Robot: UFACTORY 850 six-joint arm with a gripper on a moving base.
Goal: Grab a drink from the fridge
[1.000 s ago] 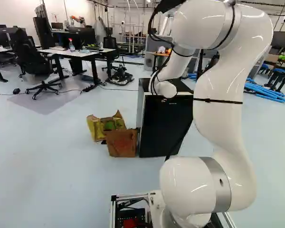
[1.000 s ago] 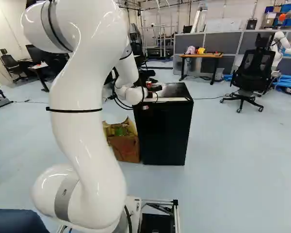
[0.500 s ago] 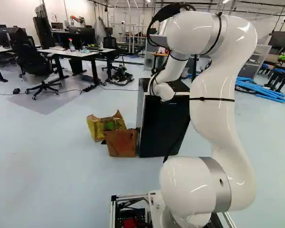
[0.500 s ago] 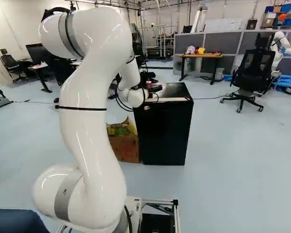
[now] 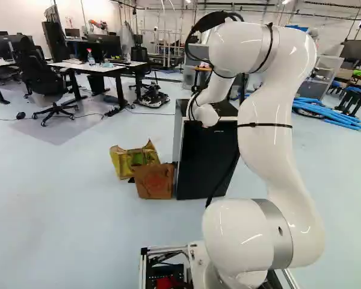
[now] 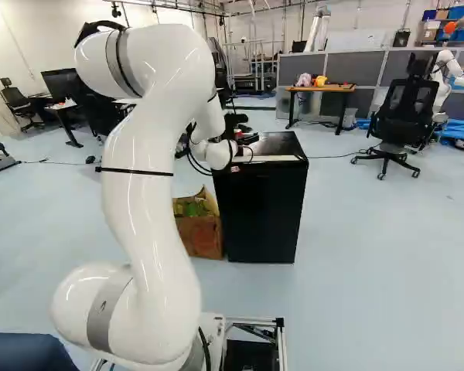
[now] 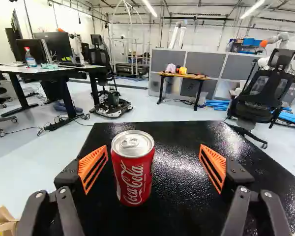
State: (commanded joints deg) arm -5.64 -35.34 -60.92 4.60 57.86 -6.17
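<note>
In the right base view my gripper (image 6: 243,130) is small and partly behind the wrist, over the top of the black fridge (image 6: 261,209). The wrist view shows the gripper (image 7: 153,153) open, its orange pads (image 7: 93,168) wide apart. A red drink can (image 7: 133,169) stands upright on the fridge's black top (image 7: 179,147) between the fingers. It is nearer one finger, with a visible gap to the other; neither appears to grip it. The fridge's front (image 5: 206,159) looks closed, and its inside is hidden.
A brown box (image 5: 154,180) and a yellowish bag (image 5: 129,159) stand on the floor beside the fridge. Farther off are a wooden-topped table (image 6: 321,88), an office chair (image 6: 402,116), white desks (image 5: 102,67) and another robot (image 6: 447,69).
My arm's raised elbow has come down and shifted, leftward in the left base view and rightward in the right base view. The wrist has moved slightly. The base and can stay put.
</note>
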